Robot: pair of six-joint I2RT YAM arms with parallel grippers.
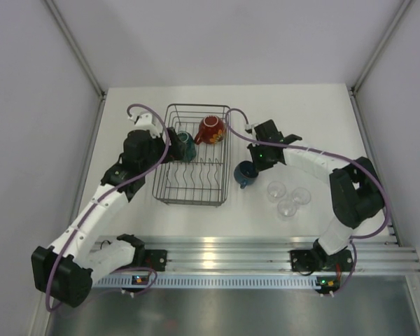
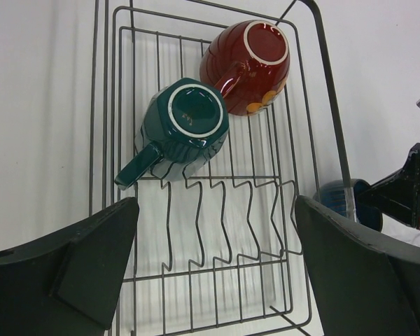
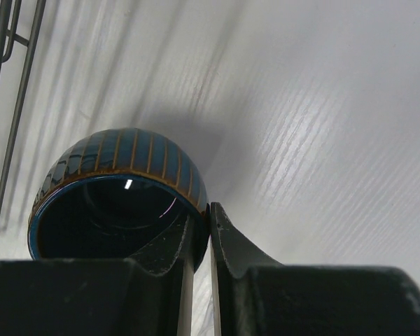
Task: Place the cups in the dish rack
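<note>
The dish rack (image 1: 189, 201) stands mid-table. Inside it a teal mug (image 1: 184, 145) and a red patterned cup (image 1: 211, 129) lie mouth-down at the far end; the left wrist view shows the teal mug (image 2: 189, 126) and the red cup (image 2: 248, 63) side by side. My left gripper (image 2: 215, 210) hangs open above the rack's prongs, holding nothing. The dark-blue cup (image 1: 246, 173) sits on the table just right of the rack. My right gripper (image 3: 208, 217) is shut on the rim of this dark-blue cup (image 3: 119, 164), one finger inside and one outside.
Three small clear glasses (image 1: 276, 189), (image 1: 300, 196), (image 1: 287, 207) stand on the table right of the blue cup, close to the right arm. The rack's wire side (image 3: 17, 105) is just left of the blue cup. White walls enclose the table.
</note>
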